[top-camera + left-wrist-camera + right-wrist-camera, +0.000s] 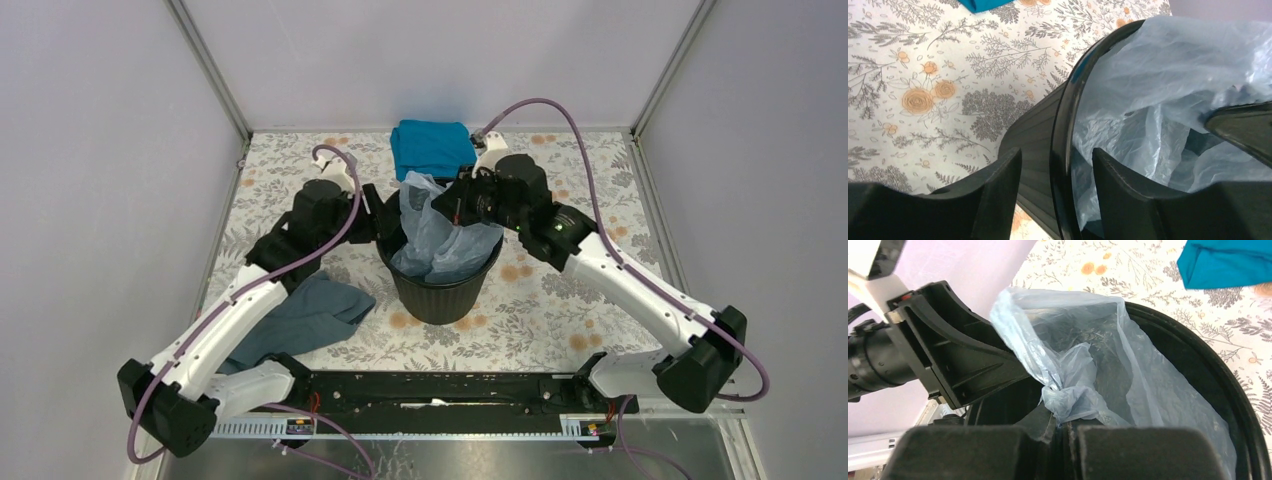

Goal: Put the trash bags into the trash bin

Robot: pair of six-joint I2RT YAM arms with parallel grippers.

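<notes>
The black trash bin (440,290) stands mid-table. The pale blue-grey trash bag (432,232) lies partly inside it, with its upper part standing above the rim. My right gripper (447,207) is over the bin's far side. In the right wrist view it (1064,426) is shut on a bunched corner of the bag (1073,397), above the bin's rim (1228,385). My left gripper (385,228) is at the bin's left rim. In the left wrist view it (1057,152) is open and straddles the rim. One finger (1003,175) is outside the bin wall (1033,135). The other is inside against the bag (1148,90).
A teal cloth (432,147) lies behind the bin at the table's far edge. A dark slate-grey cloth (305,315) lies front left, beside the left arm. Enclosure walls close in the table on the left, right and back.
</notes>
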